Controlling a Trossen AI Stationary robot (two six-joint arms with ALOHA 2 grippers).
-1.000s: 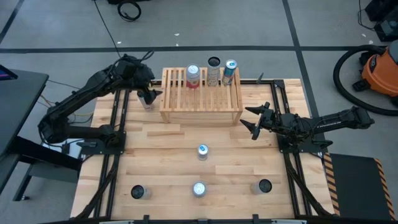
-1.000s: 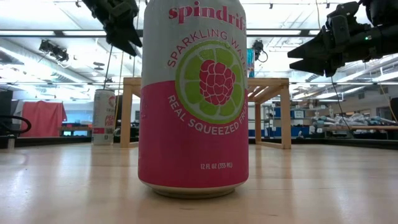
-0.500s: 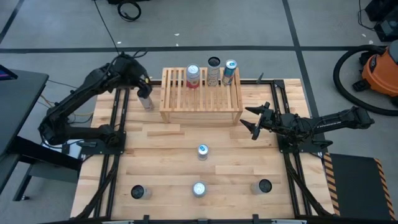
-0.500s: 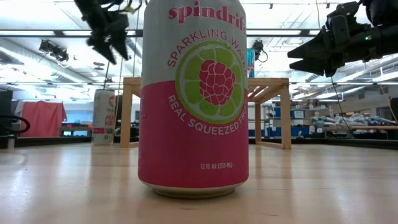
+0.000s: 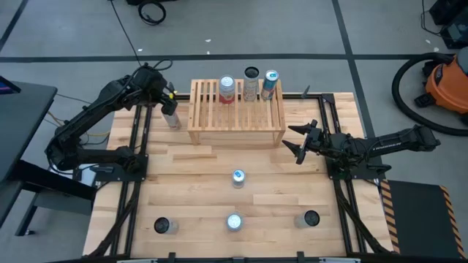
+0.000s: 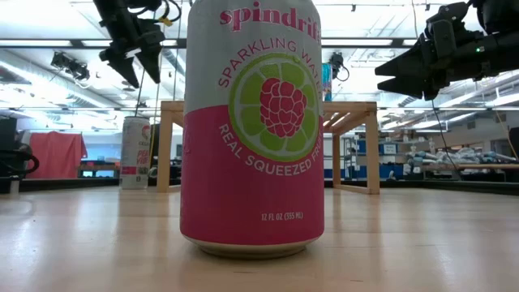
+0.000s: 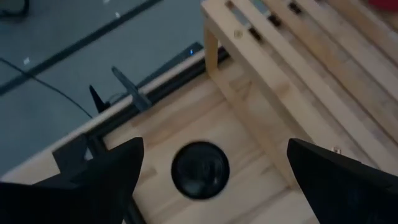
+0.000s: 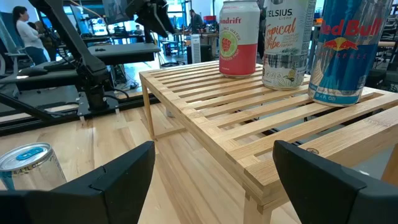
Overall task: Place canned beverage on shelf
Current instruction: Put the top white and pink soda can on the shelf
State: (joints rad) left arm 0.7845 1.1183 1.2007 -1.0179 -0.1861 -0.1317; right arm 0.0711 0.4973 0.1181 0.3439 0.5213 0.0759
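Desk: pale butcher-block wooden desk (image 5: pixel 190 183), plank-striped, with black metal rails along its left and right edges.
Shelf: pale natural-wood slatted shelf (image 5: pixel 235 111), box-like on legs, standing at the middle of the desk's far edge.
Cans on shelf: along its far side, a pink-and-silver Spindrift can (image 5: pixel 227 89), a tall white Celsius can (image 5: pixel 251 82) and a blue-and-silver Red Bull can (image 5: pixel 271 83), all upright.
Left pincer: left pincer (image 5: pixel 170 97), fingers spread wide and empty, hovering above a tall white can with a dark top (image 5: pixel 171 117); that can stands upright on the desk near the far-left corner, just beside the shelf's left side.
Right pincer: right pincer (image 5: pixel 295 142), jaws wide and holding nothing, raised off the desk just beside the shelf's near-right corner.
Loose cans: five smooth metal cylinders; one silver-topped can (image 5: pixel 238 177) at the desk's centre, and three along the near edge: dark-topped can (image 5: pixel 161 226), pink raspberry Spindrift can (image 5: pixel 233 222), another dark-topped can (image 5: pixel 311 218).
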